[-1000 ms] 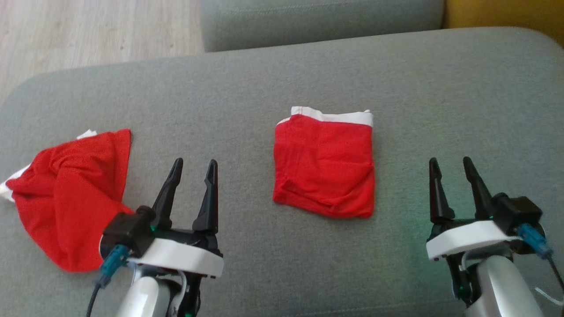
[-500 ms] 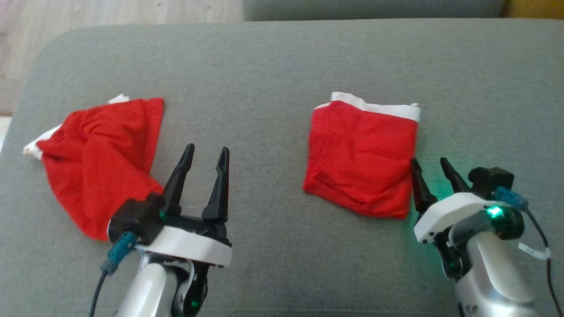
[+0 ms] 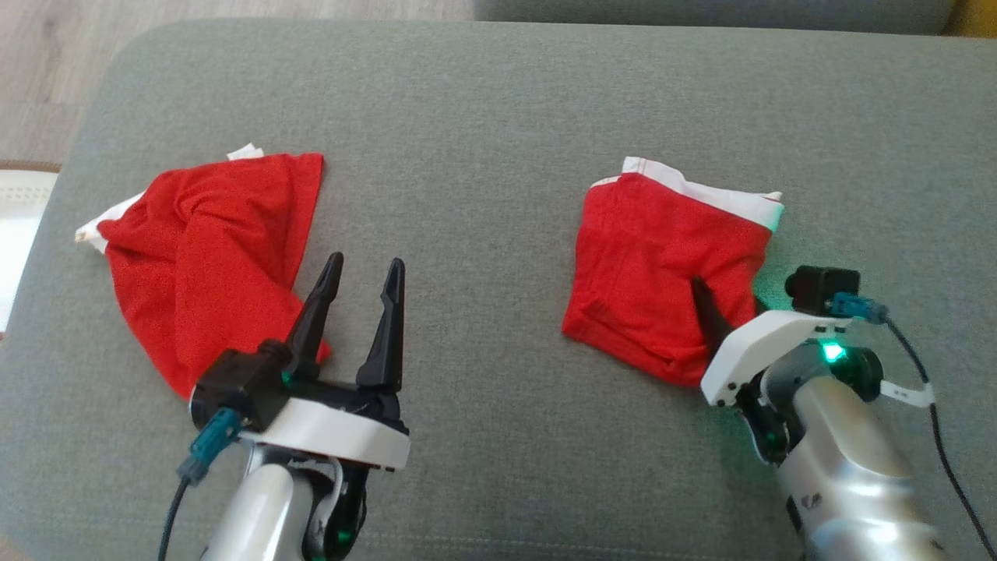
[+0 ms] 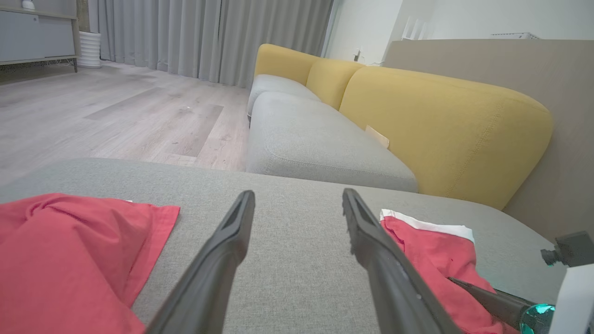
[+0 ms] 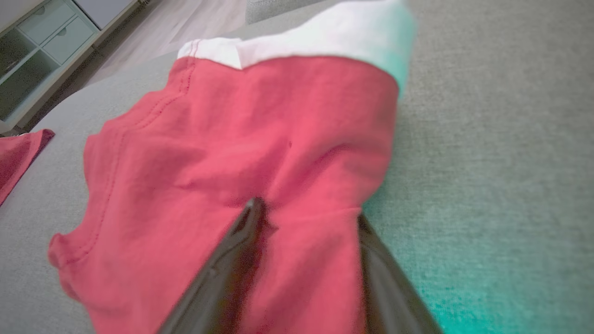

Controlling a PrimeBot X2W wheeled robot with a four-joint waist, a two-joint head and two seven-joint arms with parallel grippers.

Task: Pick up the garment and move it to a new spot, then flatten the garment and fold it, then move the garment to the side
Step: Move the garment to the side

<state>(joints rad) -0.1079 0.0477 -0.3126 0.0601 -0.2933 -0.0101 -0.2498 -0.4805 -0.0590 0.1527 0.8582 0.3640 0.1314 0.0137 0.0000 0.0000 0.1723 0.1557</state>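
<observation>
**Garment folded; grasp under way for the move to the side**

Location: the garment lies as a flat red rectangle on the right half of the grey cushion, with its white waistband at the far edge. It is well apart from a crumpled red garment at the left.

Right gripper: the fingers straddle the near right edge of the folded cloth. One lies on top of the red fabric, the other sits at or under the edge against the cushion. They stand apart with cloth bunched between them and are not clamped on it.

Left gripper: the fingers are released, spread wide and hold nothing. It hovers over bare cushion between the two garments, just beside the crumpled one's near corner.

Assessment: relocation, flattening and folding appear complete, judging by the squared shape. The step in hand is the last one, taking hold so the piece can go aside.

Next move calls for:
- closing the fingers on every layer at that edge, since a pinch on the top layer alone would likely open the fold
- a low lift or slide toward free cushion, with the fold kept flat
- the left arm kept away from the crumpled piece
</observation>
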